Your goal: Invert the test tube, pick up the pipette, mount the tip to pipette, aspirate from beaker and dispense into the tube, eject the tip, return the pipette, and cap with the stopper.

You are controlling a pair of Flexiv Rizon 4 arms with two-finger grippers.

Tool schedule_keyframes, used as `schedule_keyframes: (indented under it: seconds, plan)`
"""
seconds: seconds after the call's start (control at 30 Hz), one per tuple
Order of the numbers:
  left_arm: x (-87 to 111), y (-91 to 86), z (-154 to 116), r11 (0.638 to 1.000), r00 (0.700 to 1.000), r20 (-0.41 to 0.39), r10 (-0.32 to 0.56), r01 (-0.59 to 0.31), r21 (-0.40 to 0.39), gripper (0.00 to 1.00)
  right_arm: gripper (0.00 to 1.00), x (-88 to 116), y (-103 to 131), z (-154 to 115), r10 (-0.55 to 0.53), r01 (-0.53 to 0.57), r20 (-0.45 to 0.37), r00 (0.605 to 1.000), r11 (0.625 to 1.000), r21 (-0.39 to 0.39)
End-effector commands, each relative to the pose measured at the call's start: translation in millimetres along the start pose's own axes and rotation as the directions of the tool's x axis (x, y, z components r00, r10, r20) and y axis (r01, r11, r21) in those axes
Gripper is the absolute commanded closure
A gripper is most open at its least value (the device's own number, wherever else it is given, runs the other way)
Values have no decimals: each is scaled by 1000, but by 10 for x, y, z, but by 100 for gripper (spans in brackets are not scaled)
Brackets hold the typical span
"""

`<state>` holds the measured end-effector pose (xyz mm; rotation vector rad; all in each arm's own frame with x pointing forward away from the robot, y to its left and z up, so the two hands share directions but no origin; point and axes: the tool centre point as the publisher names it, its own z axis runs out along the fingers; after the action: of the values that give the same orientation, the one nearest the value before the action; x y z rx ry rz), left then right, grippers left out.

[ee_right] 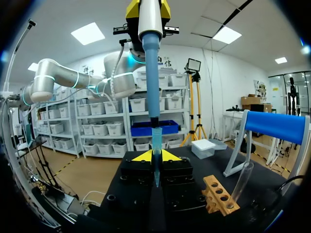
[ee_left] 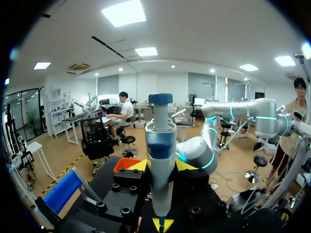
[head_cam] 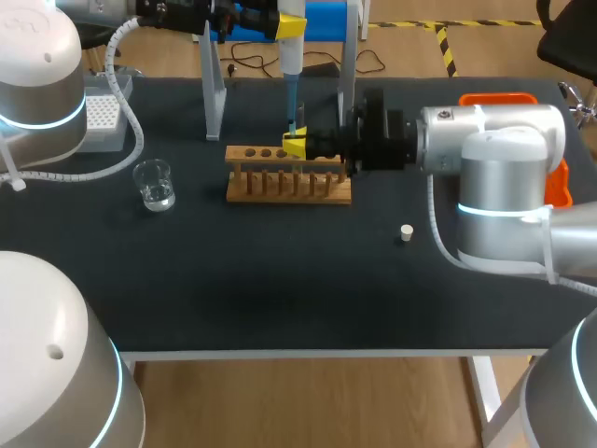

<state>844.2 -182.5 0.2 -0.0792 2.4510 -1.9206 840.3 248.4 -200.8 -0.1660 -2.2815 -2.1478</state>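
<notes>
My left gripper (head_cam: 278, 21) hangs over the far middle of the table, shut on the white and blue pipette (head_cam: 291, 70), which points straight down. In the left wrist view the pipette (ee_left: 160, 145) stands between that gripper's (ee_left: 161, 166) yellow tips. My right gripper (head_cam: 297, 145) comes in level over the wooden rack (head_cam: 289, 175) and is shut on the clear pipette tip (ee_right: 156, 145) below the pipette's shaft (ee_right: 151, 73). A clear test tube (ee_right: 243, 182) stands upright in the rack (ee_right: 219, 195).
A glass beaker (head_cam: 154, 184) with liquid stands at the left. The white tip box (head_cam: 101, 117) is at the far left. A small stopper (head_cam: 406, 232) lies right of the middle. The pipette stand (head_cam: 215, 93) rises behind the rack. An orange bin (head_cam: 499, 98) is at the far right.
</notes>
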Motion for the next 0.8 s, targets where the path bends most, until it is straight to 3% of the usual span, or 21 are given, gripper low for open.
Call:
schedule_keyframes:
  seconds: [0.03,0.8]
  plan:
    - [-4,0,-6,1000,1000,-2,1,-1,-1,100,100,-1,35,-3,-3,3,-5,1000,1000,1]
    - [-4,0,-6,1000,1000,-2,1,-1,-1,100,100,-8,178,37,-22,21,-8,1000,1000,-11]
